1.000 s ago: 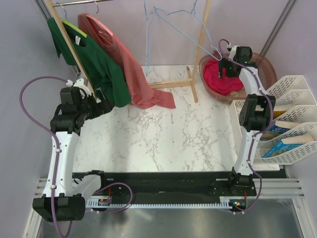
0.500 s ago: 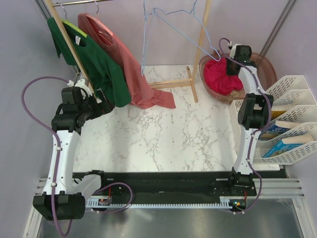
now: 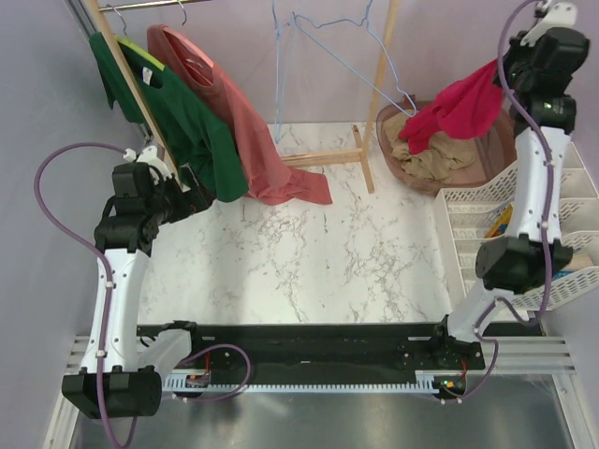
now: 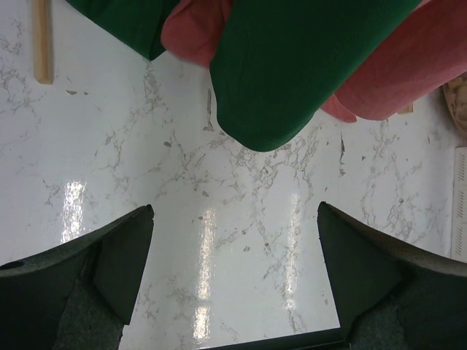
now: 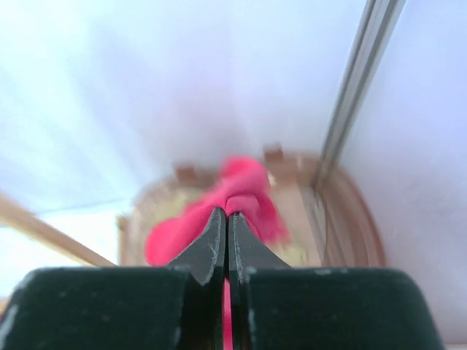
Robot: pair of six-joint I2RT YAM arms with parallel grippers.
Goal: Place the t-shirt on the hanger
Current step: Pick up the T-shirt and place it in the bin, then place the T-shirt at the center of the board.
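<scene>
The crimson t-shirt [image 3: 459, 108] hangs bunched from my right gripper [image 3: 501, 67], lifted high above the brown basket [image 3: 501, 126] at the back right. In the right wrist view the jaws [image 5: 227, 219] are pressed together on a fold of the t-shirt [image 5: 244, 189], which dangles over the basket. The pale-blue wire hanger [image 3: 351, 56] hangs from the rack at the back centre, left of the shirt. My left gripper [image 3: 192, 196] hovers open over the marble at the left, below the hanging green shirt; nothing lies between its fingers [image 4: 233, 277].
A dark green shirt [image 3: 178, 112] and a salmon-pink shirt [image 3: 253, 140] hang on the wooden rack [image 3: 374, 103]. Tan cloth [image 3: 440, 161] lies in the basket. White trays [image 3: 547, 224] with books stand at the right edge.
My right gripper shut on the t-shirt in the basket and has risen up and to the right, pulling the shirt out. The left arm has stayed still.
</scene>
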